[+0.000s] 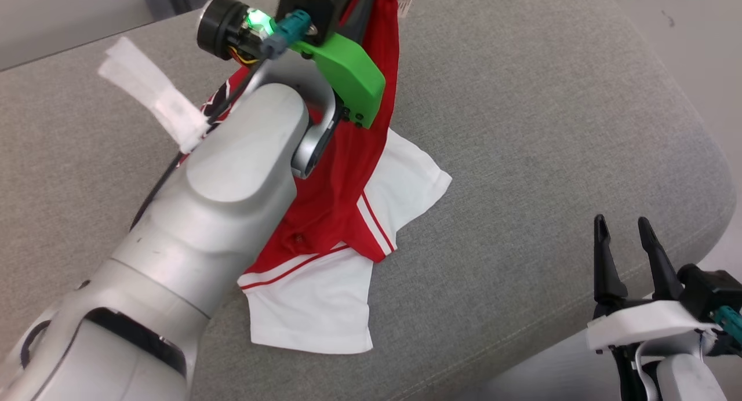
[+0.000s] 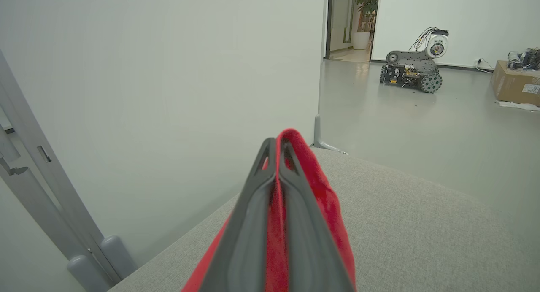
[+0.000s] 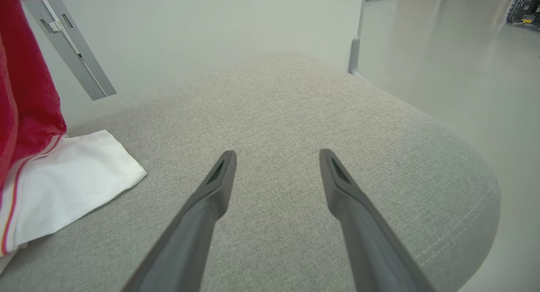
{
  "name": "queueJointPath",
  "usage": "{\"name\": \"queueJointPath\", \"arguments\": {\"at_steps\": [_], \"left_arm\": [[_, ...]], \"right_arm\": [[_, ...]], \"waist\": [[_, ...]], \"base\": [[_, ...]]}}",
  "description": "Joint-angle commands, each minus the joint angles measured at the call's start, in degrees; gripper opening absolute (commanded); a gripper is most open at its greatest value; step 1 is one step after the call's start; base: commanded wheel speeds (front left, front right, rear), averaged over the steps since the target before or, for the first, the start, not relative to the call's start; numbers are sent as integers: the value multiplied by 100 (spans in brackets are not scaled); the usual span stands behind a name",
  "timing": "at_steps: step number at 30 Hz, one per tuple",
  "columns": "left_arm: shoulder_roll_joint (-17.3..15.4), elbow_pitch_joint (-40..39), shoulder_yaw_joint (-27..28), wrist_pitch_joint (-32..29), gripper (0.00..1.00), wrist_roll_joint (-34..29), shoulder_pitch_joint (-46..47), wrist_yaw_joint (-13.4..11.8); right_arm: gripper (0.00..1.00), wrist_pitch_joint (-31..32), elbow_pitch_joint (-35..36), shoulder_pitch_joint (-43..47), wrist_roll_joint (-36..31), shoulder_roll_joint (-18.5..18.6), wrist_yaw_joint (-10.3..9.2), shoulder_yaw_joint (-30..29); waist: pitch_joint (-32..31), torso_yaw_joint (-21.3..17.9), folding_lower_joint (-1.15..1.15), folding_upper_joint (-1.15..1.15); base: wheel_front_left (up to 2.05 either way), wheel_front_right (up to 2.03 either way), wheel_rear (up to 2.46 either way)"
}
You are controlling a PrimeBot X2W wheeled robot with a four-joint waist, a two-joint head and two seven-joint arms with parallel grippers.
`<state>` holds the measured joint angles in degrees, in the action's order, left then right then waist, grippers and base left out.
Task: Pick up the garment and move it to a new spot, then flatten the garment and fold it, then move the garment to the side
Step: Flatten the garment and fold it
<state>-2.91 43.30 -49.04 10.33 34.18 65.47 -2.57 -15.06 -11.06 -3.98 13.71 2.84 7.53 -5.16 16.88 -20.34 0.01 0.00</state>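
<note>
Red cloth is pinched between your left fingers point(image 2: 261, 186), which are pressed together with only the fabric's thickness between them. A fold of it bulges past their tips and down their right side in the left wrist view. Your right fingers point(image 3: 219, 178) stand wide apart with nothing between them, held over the grey cushion point(image 3: 295, 98) near its front right edge, well apart from the cloth.

The garment point(image 1: 330, 215), a red and white shirt, hangs from the left fingers' pinch at the top of the head view, its red body in a narrow drape. Its long axis runs from that pinch down toward the robot and slightly leftward, ending in white panels that lie spread on the cushion. A small white label point(image 1: 406, 1) shows beside the pinch. Beyond the cushion stands a pale partition wall point(image 2: 168, 72).
</note>
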Motion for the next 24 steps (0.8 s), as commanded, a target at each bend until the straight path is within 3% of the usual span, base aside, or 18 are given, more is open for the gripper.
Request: {"name": "queueJointPath", "arguments": {"at_steps": [1,7,11,17,22,24], "left_arm": [[-176,-159,165,89,0,137,-52,20],[-1067,-1712,969,113,0,1044,-1119,104],[-1912,-3418,1527,-181,0,1971,-2560,46],[-2886,-5173,2313,-245,0,2948,-4708,-562],[-3404,-5514,2652,10,6,2946,-5932,-1007],[-3483,-5449,2586,68,0,2852,-6298,-1093]], "right_arm": [[100,-18,-4,158,-69,9,-8,-91],[100,-18,2,620,-256,6,-7,-461],[100,-19,-8,837,-373,11,-8,-530],[100,-18,27,978,-543,10,-8,-643],[100,-19,22,1098,-663,9,-8,-661],[100,-18,25,1142,-692,11,-8,-641]], "waist": [[-270,211,-1,0],[-731,731,-1,0],[-971,1103,-1,0],[-1226,1665,-1,0],[-1463,2104,-1,0],[-1544,2233,-1,0]], "base": [[0,0,0],[0,0,0],[0,0,0],[0,0,0],[0,0,0],[0,0,0]]}}
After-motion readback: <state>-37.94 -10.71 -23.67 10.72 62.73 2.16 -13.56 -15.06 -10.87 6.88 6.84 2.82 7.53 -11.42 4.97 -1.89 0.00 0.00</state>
